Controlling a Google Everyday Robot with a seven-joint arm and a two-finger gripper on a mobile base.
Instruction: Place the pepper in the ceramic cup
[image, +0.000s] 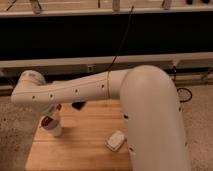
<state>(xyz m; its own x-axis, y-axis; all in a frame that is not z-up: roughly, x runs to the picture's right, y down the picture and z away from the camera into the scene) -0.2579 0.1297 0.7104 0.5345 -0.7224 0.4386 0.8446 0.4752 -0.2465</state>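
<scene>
The white ceramic cup (54, 129) stands upright near the middle of the wooden table's left edge. The dark red pepper (46, 121) shows at the cup's mouth, on its left side. My gripper (51, 113) hangs directly over the cup, mostly hidden under the arm's white wrist (31, 90). Whether the pepper rests in the cup or is still held, I cannot tell.
My thick white arm (150, 115) crosses the view and covers the right part of the table. A small cream-coloured object (115, 141) lies mid-table beside the arm. Something dark (78, 105) sits under the forearm. Speckled floor (15, 135) borders the table on the left.
</scene>
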